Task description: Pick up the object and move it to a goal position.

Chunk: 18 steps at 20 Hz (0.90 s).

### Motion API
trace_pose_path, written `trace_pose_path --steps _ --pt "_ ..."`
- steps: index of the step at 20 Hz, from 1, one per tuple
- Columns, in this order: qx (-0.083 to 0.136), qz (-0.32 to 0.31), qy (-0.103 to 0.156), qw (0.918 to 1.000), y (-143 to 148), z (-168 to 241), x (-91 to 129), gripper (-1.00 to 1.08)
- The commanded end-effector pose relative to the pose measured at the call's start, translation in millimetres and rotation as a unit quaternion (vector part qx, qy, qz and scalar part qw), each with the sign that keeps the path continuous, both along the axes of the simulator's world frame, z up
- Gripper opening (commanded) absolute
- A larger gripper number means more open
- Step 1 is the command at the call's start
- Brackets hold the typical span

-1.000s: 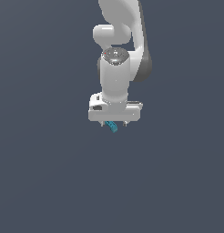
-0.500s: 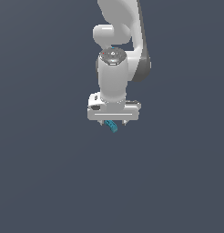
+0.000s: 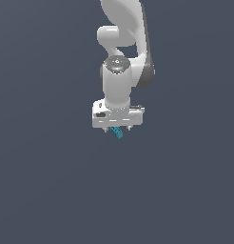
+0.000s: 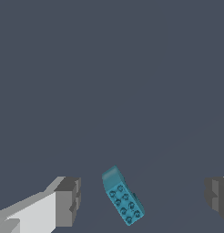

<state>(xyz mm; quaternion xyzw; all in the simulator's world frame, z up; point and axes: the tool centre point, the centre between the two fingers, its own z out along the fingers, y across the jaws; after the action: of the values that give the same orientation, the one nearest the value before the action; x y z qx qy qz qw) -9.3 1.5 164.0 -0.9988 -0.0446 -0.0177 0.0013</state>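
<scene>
1. Jaws stand wide apart in the wrist view: one grey fingertip (image 4: 68, 201) at lower left of the frame, the other at the lower right edge, with clear gaps to the block on both sides, so nothing is gripped

2. Gripper (image 3: 118, 127) sits just below centre of the exterior view, pointing down under the white arm (image 3: 120, 83); the object (image 4: 123, 195), a small teal studded block, shows as a sliver (image 3: 117, 132) poking out beneath the gripper body

3. Wrist view puts the block at lower centre of the frame, between the fingertips but nearer the lower-left one, and lying askew to the line between the two fingertips

4. Bench (image 4: 109, 82) is plain dark grey; no goal marker can be made out in either view

5. Risk, off-centre block: nearer finger would likely touch first on closing and push or spin the block before the far finger arrives

6. Risk, skewed pose plus sloped face: pads may land on corners or the slope, giving a thin contact that could squirt the block out or let it slip during the lift

7. Risk, height: cannot tell how far the fingertips are above the bench; closing too high would catch only the top edge
</scene>
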Motion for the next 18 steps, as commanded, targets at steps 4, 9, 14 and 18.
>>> trace_pose_path --steps 4,9,14,18 --pt "-0.004 0.056 0.003 0.9984 -3 -20 -15 1.0" --pt "-0.007 0.123 0.008 0.9924 -6 -42 -35 1.0" --pt "-0.008 0.189 0.011 0.9819 -8 -63 -56 1.0" --pt "-0.008 0.231 0.014 0.9729 -8 -75 -70 1.0"
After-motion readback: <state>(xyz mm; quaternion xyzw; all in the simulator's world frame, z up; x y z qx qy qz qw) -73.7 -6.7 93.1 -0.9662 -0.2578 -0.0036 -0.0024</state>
